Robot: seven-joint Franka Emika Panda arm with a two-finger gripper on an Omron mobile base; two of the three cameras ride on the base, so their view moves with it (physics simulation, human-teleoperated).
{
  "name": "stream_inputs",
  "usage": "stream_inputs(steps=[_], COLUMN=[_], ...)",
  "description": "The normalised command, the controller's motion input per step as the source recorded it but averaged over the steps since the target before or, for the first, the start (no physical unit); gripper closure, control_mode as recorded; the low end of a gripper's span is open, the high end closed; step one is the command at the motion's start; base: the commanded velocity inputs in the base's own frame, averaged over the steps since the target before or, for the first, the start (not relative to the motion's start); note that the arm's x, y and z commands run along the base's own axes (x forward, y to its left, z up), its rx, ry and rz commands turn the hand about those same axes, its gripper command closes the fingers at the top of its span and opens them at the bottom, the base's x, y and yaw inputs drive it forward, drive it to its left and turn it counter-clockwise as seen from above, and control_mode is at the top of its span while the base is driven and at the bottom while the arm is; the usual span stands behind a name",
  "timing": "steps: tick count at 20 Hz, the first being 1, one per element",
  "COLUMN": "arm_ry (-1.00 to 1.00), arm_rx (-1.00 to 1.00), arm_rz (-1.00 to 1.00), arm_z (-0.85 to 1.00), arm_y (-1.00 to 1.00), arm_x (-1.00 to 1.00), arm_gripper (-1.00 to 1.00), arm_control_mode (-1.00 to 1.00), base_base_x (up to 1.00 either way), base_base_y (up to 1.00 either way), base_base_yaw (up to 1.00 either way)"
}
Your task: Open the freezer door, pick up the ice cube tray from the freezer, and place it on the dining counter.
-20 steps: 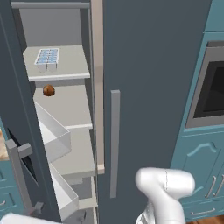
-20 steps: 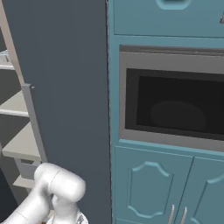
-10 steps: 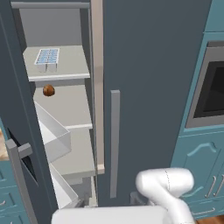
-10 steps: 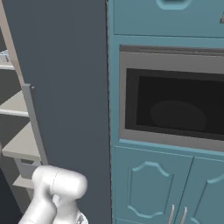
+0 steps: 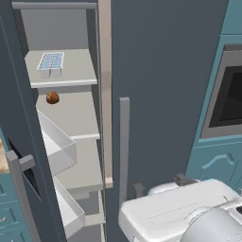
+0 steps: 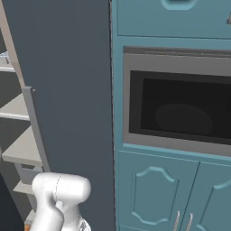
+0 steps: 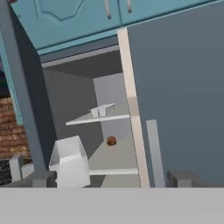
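The freezer (image 5: 71, 123) stands open, its door (image 5: 13, 104) swung out to the left with the bar handle (image 5: 20, 194) low down. On the top shelf lies the ice cube tray (image 5: 51, 62), white with pale blue cells. The hand view has it small on that shelf (image 7: 103, 110). My gripper (image 7: 111, 178) is open and empty, well short of the shelves and pointing at them. From the left base view the gripper (image 5: 159, 185) sits low, in front of the shut right door. A beige countertop sliver (image 5: 2, 163) at the left edge may be the dining counter.
A small brown ball (image 5: 52, 98) rests on the second shelf. White bins (image 5: 59, 151) jut from the open door. The shut plain grey door (image 5: 165, 85) with its vertical handle (image 5: 124, 142) stands right of the opening. A built-in oven (image 6: 180, 113) sits in teal cabinets.
The arm has swung its hand up and to the right in the left base view. The tray, ball and doors have not moved.
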Motion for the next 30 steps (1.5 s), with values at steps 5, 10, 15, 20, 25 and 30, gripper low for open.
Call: stream_inputs(steps=[5, 10, 15, 20, 25, 30], arm_ry=[0.03, 0.06, 0.02, 0.04, 0.02, -0.03], arm_rx=[0.05, 0.02, 0.01, 0.01, 0.00, 0.00], arm_rz=[0.28, 0.27, 0.31, 0.32, 0.28, 0.22], arm_z=[0.37, 0.36, 0.25, 0.21, 0.09, 0.00], arm_y=[-0.30, -0.05, 0.00, 0.00, 0.00, 0.03], arm_x=[0.16, 0.26, 0.27, 0.35, 0.38, 0.22], arm_gripper=[-1.00, -1.00, -1.00, -1.00, -1.00, -1.00], arm_control_mode=[-1.00, -1.00, -1.00, -1.00, -1.00, -1.00], base_base_x=[0.00, 0.00, 0.00, 0.00, 0.00, 0.00], base_base_y=[0.00, 0.00, 0.00, 0.00, 0.00, 0.00], base_base_yaw=[0.00, 0.00, 0.00, 0.00, 0.00, 0.00])
